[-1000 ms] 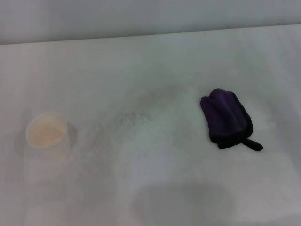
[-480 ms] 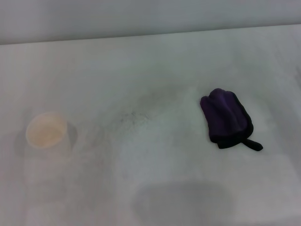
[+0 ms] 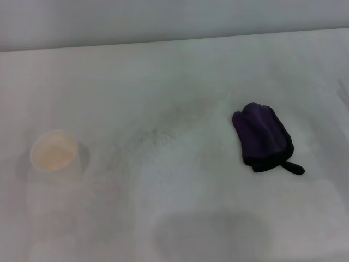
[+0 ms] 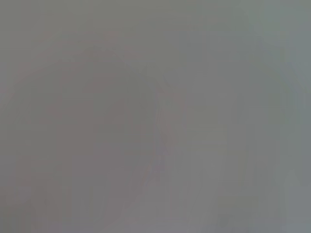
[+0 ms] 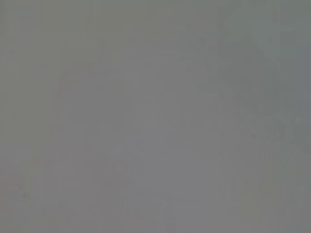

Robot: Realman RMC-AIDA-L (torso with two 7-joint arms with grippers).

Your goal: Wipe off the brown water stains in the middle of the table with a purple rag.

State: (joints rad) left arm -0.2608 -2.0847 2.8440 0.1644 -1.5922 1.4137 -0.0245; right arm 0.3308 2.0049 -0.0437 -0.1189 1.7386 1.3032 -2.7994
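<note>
Paper cup (image 3: pixel 54 153) sits well left of the rag on the white desk (image 3: pixel 180 71). Grey speckled smudge (image 3: pixel 155 135) between them; no brown stain made out, possibly too faint. Purple rag (image 3: pixel 262 136) lies bunched, loop outward, free for pickup. Neither end effector in view; both grippers open.

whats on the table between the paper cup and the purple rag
In the head view, only bare table with faint grey speckled smudges lies between the paper cup and the purple rag. No brown blot shows there.
</note>
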